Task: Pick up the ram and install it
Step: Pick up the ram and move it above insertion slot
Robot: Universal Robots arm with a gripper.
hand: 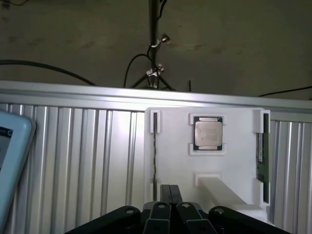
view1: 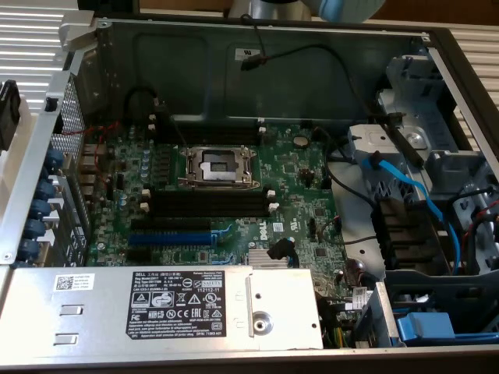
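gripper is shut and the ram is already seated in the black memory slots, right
Not quite. The gripper is shut, but the black memory slots are empty in the exterior view. The wrist view shows the ram standing on edge in the white holder.

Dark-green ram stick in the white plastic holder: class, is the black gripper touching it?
Apart. The wrist view shows bare white plastic holder between the shut black gripper and the dark-green ram stick at the holder's edge.
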